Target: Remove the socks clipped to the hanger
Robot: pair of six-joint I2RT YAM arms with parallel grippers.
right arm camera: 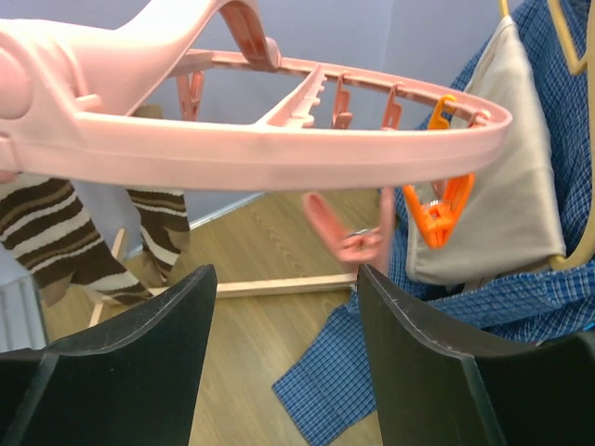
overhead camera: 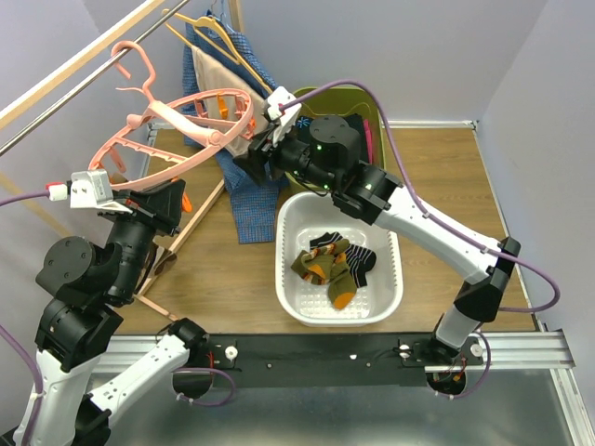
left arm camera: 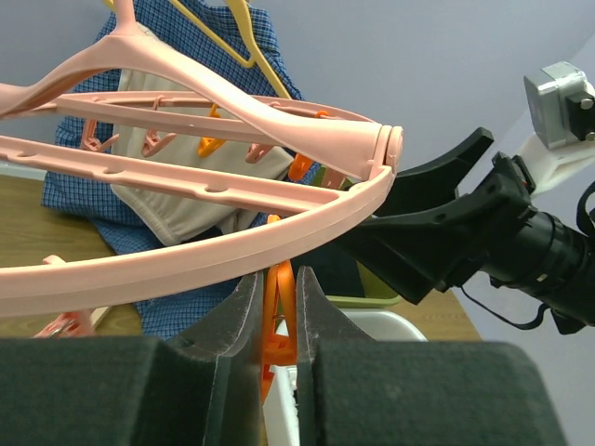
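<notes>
The salmon-pink ring hanger [overhead camera: 191,130] hangs from the rail at the back left. In the left wrist view my left gripper [left arm camera: 277,281] is shut on an orange clip [left arm camera: 282,302] just under the hanger's rim [left arm camera: 186,255]. In the top view this gripper [overhead camera: 179,200] sits below the ring's near edge. My right gripper [overhead camera: 253,156] is open and empty at the ring's right side. In its wrist view [right arm camera: 286,271] the rim [right arm camera: 279,153] passes just above the jaws. Two brown striped socks [right arm camera: 56,232] still hang clipped at the left. Several socks [overhead camera: 335,265] lie in the white basket.
The white basket [overhead camera: 290,279] stands mid-table. A green bin [overhead camera: 358,98] is behind the right arm. Beige and blue checked garments [overhead camera: 228,84] hang on gold hangers beside the ring. A blue checked cloth [right arm camera: 372,372] reaches the table. A wooden rack foot [overhead camera: 200,218] crosses the left.
</notes>
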